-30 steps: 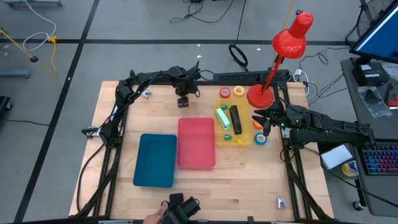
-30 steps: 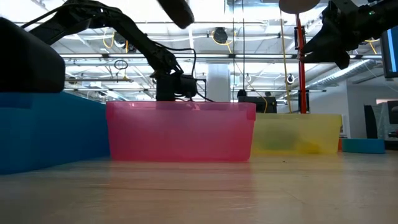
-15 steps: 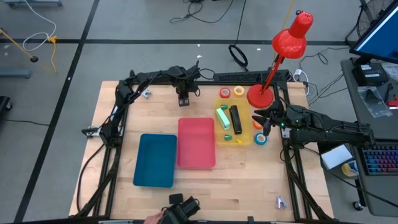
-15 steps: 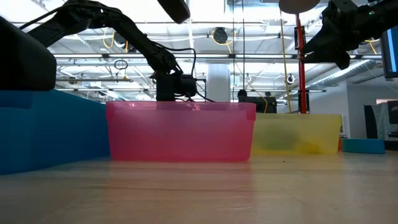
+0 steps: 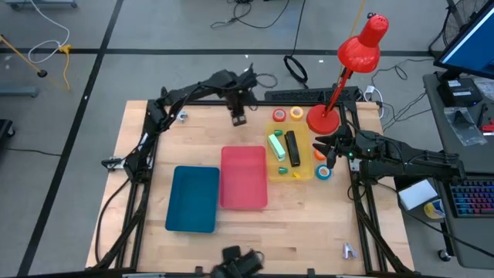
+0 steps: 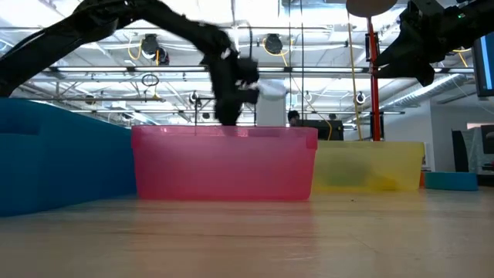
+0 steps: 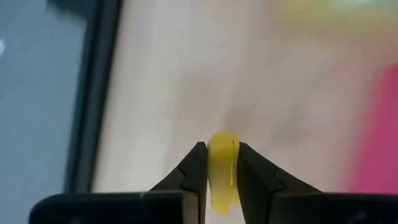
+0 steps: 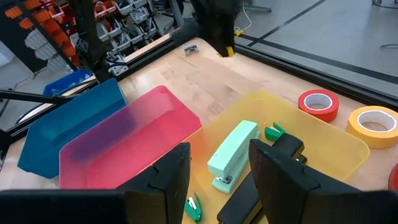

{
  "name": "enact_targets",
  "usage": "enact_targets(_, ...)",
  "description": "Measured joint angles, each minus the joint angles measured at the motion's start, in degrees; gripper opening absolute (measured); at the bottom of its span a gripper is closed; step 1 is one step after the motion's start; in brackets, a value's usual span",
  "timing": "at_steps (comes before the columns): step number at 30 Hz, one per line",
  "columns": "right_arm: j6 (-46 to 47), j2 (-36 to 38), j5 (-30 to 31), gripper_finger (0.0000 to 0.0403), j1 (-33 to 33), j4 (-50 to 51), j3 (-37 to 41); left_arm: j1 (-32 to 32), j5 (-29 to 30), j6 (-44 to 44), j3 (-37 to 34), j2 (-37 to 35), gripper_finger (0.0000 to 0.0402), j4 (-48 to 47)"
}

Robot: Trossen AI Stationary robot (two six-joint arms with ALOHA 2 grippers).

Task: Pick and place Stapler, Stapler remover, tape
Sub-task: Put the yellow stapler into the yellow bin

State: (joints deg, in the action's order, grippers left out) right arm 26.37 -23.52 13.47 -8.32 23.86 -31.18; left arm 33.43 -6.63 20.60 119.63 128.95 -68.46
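My left gripper (image 5: pixel 238 119) hangs over the bare table near its far edge, shut on a small yellow thing (image 7: pixel 221 163); I cannot tell what it is. It also shows far off in the right wrist view (image 8: pixel 229 51). My right gripper (image 5: pixel 327 151) stands open above the right side of the yellow tray (image 5: pixel 307 174), which holds a mint stapler (image 8: pixel 231 154), a black stapler (image 5: pixel 292 148) and green stapler removers (image 8: pixel 272 131). A red tape roll (image 8: pixel 318 104) and a yellow-orange one (image 8: pixel 375 121) lie flat on the table beyond the tray. A blue roll (image 5: pixel 323 173) lies to the tray's right. My left gripper pinches the small yellow thing between its two fingers (image 7: pixel 194 163), which lie on its two flat sides (image 7: pixel 219 146). The thing stands on edge in the gap. It is lifted clear of the table.
A pink tray (image 5: pixel 243 202) and a blue tray (image 5: pixel 193 224) stand side by side in the table's middle. The red lamp's base (image 5: pixel 323 119) stands at the far right, its stem leaning over the table's far edge. A small metal thing (image 5: pixel 181 116) lies far left.
My left gripper has risen from the table behind the pink tray. It has gone a little toward the table's far and right edges; most of this happened in the last half second. My right gripper has kept still.
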Motion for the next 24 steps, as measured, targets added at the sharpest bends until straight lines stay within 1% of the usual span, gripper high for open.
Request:
enact_targets(3,0.0,0.0,0.0,0.0155,0.0,0.0,0.0,-3.8,-3.3,-0.9,5.9,-0.2,0.006,1.2)
enact_targets(6,0.0,0.0,0.0,0.0154,0.0,0.0,0.0,-8.3,-4.5,-1.2,8.4,-0.2,0.0055,4.4)
enact_targets(10,-0.2,0.0,0.0,0.0155,0.0,0.0,0.0,-14.8,-4.1,-1.3,8.9,-0.2,0.0058,8.5)
enact_targets(13,-0.2,0.0,0.0,0.0155,0.0,0.0,0.0,-19.1,-1.3,-1.8,8.7,-0.2,0.0059,13.5)
enact_targets(15,-0.2,0.0,0.0,0.0153,0.0,0.0,0.0,-21.4,-0.6,-3.1,8.4,-0.2,0.0057,16.6)
enact_targets(19,-0.2,0.0,0.0,0.0151,0.0,0.0,0.0,-24.6,-0.9,-5.2,8.3,-0.1,0.0056,17.9)
enact_targets(24,-0.2,0.0,0.0,0.0152,0.0,0.0,0.0,-26.4,-0.9,-7.7,8.2,2.5,0.0055,19.6)
